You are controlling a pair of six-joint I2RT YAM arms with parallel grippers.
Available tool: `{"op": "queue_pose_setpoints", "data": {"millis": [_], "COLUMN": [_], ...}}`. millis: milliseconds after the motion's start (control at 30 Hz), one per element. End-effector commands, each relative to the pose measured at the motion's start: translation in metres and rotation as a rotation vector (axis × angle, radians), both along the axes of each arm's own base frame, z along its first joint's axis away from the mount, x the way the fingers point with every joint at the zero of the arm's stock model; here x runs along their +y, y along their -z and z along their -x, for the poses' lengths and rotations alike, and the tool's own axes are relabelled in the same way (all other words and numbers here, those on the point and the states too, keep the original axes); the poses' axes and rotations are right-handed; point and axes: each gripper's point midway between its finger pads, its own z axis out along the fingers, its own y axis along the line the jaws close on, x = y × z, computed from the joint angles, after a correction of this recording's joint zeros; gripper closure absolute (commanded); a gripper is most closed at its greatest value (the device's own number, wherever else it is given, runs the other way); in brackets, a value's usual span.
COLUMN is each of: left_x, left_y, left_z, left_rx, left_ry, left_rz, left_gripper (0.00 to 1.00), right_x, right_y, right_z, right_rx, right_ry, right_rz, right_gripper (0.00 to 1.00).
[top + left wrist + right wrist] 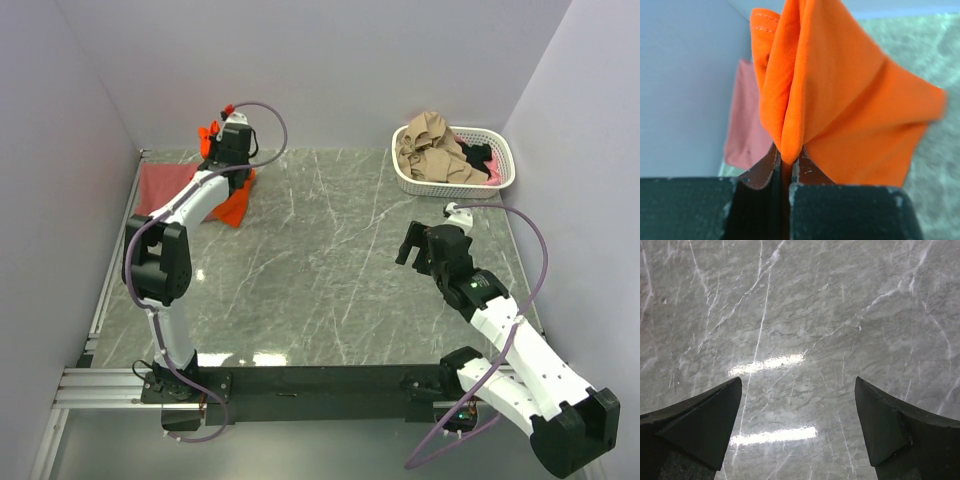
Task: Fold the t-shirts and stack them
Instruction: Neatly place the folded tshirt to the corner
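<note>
Left wrist: orange-red t-shirt (840, 100) hangs lengthwise from left pincer (786, 167) (clamped).

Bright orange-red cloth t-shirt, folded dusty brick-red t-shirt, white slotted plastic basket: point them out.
Orange-red t-shirt (840, 100), left wrist view, hanging fold.
Brick-red t-shirt (158, 188), top view, flat middle.
White basket (440, 190), top view, near wall.

White slotted basket (450, 190) on grey marbled tabletop (330, 270)
It is sitting at the far right corner, holding crumpled tan cloth (428, 150).

folded t-shirt (158, 188): far left on table (330, 260) | bunched t-shirt (235, 208): just right of it | basket (508, 160): far right
</note>
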Motion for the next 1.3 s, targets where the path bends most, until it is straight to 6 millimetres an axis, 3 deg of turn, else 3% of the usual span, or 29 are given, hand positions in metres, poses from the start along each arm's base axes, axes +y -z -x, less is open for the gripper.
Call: {"op": "queue_pose_setpoints", "data": {"millis": [0, 333, 500, 700, 800, 1000, 1167, 1200, 1267], "left_x": [0.013, 0.016, 0.025, 0.055, 0.06, 0.092, 0.107, 0.124, 0.129], "left_y": [-0.041, -0.088, -0.087, -0.073, -0.058, -0.005, 0.019, 0.024, 0.031], "left_z": [-0.018, -0.025, -0.025, -0.025, -0.031, -0.039, -0.042, -0.038, -0.037], "left_rx": [-0.07, -0.142, -0.131, -0.11, -0.099, -0.036, -0.029, -0.026, -0.028], "left_ry": [-0.001, 0.03, 0.013, -0.025, 0.017, -0.027, -0.064, -0.106, -0.117], "left_rz": [-0.032, -0.006, 0.013, 0.05, 0.08, 0.156, 0.183, 0.18, 0.202], "left_gripper": [0.99, 0.99, 0.99, 0.99, 0.99, 1.0, 1.0, 0.99, 0.99], "right_x": [-0.007, -0.007, -0.006, -0.006, -0.005, 0.002, 0.005, 0.005, 0.008], "right_y": [-0.005, -0.003, -0.004, -0.003, -0.002, 0.001, 0.004, 0.004, 0.003], "right_z": [-0.006, -0.007, -0.007, -0.007, -0.009, -0.012, -0.015, -0.016, -0.016], "right_rx": [-0.034, -0.026, -0.029, -0.028, -0.026, -0.011, 0.002, -0.001, -0.008], "right_ry": [0.032, 0.031, 0.031, 0.031, 0.029, 0.004, 0.0, 0.003, -0.008], "right_rz": [0.023, 0.023, 0.02, 0.02, 0.018, 0.001, -0.001, -0.007, -0.016], "right_gripper": [0.0, 0.0, 0.0, 0.0, 0.0, 0.0, 0.0, 0.0, 0.0]}}
